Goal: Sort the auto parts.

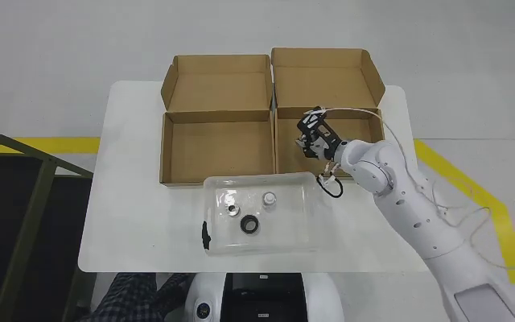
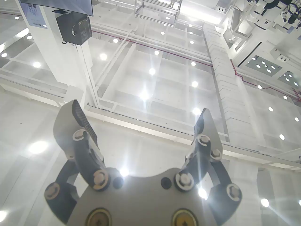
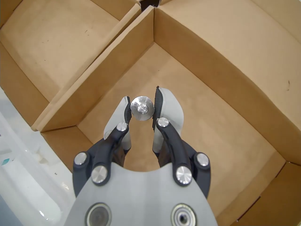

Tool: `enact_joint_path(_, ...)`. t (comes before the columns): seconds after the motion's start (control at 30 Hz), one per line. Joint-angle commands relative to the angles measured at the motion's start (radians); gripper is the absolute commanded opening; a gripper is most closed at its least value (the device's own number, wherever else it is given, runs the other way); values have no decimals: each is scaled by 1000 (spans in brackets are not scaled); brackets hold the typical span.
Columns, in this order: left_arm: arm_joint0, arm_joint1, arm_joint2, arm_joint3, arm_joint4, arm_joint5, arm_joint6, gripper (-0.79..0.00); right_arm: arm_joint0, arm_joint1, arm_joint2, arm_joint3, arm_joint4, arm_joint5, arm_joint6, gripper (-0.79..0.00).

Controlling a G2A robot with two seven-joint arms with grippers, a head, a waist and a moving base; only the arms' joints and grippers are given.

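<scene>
The right arm (image 1: 396,187) is glossy white with rounded joints, and a thin pale cable (image 1: 358,109) loops from its wrist. The right tool (image 3: 142,105) and left tool (image 2: 139,106) share grey plates, black links, ribbed pads (image 3: 158,102) (black) and silver screws.

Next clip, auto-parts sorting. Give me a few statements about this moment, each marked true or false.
1. The right gripper grips a round silver metal part between its jaws. True.
2. The clear plastic tray holds three small parts. True.
3. The gripped part hangs above that tray. False: it is above the right brown cardboard box.
4. The left gripper has its jaws shut. False: they stand open, holding nothing.
</scene>
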Motion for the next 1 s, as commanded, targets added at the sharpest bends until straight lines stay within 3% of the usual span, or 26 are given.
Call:
enact_joint_path(0.0, 0, 0, 0, 0, 0, 0, 0, 0, 10, -6, -11, 16, -2, 0, 2, -785)
enact_joint_path(0.3, 0, 0, 0, 0, 0, 0, 0, 0, 47, -31, -46, 93, 0, -7, 7, -779)
enact_joint_path(0.4, 0, 0, 0, 0, 0, 0, 0, 0, 54, -38, -54, 108, -2, -13, 10, -505)
enact_joint_path(0.43, 0, 0, 0, 0, 0, 0, 0, 0, 56, -39, -55, 112, -2, -17, 11, -446)
enact_joint_path(0.6, 0, 0, 0, 0, 0, 0, 0, 0, 54, -45, -55, 115, -4, -22, 18, -348)
enact_joint_path(0.83, 0, 0, 0, 0, 0, 0, 0, 0, 23, -30, 4, 24, -24, -30, 39, -323)
enact_joint_path(0.97, 0, 0, 0, 0, 0, 0, 0, 0, -24, -9, 64, -101, -55, -46, 68, -379)
